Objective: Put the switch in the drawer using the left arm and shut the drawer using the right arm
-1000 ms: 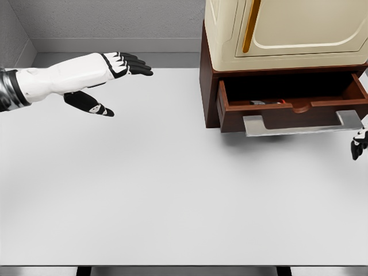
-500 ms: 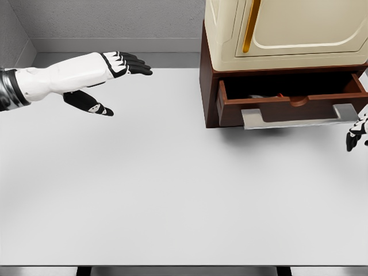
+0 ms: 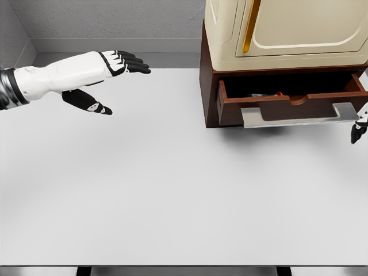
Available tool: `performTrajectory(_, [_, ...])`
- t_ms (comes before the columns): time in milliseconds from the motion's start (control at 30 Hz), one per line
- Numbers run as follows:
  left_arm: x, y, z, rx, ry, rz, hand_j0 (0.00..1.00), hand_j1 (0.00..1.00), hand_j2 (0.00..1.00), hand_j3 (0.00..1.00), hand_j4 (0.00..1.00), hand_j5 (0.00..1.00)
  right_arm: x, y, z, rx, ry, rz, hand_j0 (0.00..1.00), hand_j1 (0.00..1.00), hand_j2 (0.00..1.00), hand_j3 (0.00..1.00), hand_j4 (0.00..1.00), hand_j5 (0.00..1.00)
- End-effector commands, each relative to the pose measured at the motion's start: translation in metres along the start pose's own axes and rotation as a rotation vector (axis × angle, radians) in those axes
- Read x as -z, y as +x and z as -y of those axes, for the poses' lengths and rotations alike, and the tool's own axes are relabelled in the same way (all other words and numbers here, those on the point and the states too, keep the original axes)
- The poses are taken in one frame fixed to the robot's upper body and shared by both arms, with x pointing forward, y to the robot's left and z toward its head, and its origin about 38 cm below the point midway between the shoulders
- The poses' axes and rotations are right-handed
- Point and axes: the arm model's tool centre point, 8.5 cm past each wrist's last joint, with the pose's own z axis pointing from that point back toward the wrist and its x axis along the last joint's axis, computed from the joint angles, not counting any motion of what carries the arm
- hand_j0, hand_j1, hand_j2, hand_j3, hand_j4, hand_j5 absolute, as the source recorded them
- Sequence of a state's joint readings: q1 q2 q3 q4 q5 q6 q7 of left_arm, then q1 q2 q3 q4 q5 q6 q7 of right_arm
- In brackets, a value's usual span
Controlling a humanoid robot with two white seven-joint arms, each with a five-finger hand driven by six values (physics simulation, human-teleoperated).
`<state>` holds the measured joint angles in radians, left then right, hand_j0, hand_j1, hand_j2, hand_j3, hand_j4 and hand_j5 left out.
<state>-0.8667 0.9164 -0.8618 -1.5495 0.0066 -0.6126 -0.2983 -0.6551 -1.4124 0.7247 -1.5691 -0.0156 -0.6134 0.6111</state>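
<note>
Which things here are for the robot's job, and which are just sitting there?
For the job: the drawer, partly open; the switch barely showing inside it; the left hand, open and empty; the right hand at the picture's right edge.

Just there: the cream cabinet; the white table.

Drawer (image 3: 287,106) glossy wood, handle (image 3: 299,117) seemingly brushed metal.

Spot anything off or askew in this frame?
Nothing damaged or spilled. The drawer is partly open, with a small item just visible inside. The left hand hangs open over the table; the right hand shows at the right edge.
</note>
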Motion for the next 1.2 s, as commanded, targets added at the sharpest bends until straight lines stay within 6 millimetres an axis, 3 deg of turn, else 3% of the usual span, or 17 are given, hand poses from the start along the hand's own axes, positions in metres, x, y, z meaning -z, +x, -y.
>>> performTrajectory(0, [0.000, 0.000, -0.001, -0.005, 0.006, -0.001, 1.00, 1.00, 1.00, 1.00, 1.00, 1.00, 0.005, 0.001, 0.000, 0.008, -0.010, 0.012, 0.52, 0.52, 0.52, 0.52, 0.52, 0.52])
performTrajectory(500, [0.000, 0.000, 0.000, -0.006, 0.004, -0.001, 1.00, 1.00, 1.00, 1.00, 1.00, 1.00, 0.008, -0.007, 0.002, 0.025, -0.033, -0.001, 0.52, 0.52, 0.52, 0.52, 0.52, 0.52])
performTrajectory(767, [0.000, 0.000, -0.001, -0.005, 0.005, -0.001, 1.00, 1.00, 1.00, 1.00, 1.00, 1.00, 0.008, -0.007, 0.003, 0.022, -0.033, -0.001, 0.44, 0.44, 0.44, 0.44, 0.44, 0.44])
performTrajectory(1167, [0.000, 0.000, -0.002, -0.003, 0.004, 0.000, 1.00, 1.00, 1.00, 1.00, 1.00, 1.00, 0.016, -0.005, 0.008, 0.019, -0.057, 0.021, 0.44, 0.44, 0.44, 0.44, 0.44, 0.44])
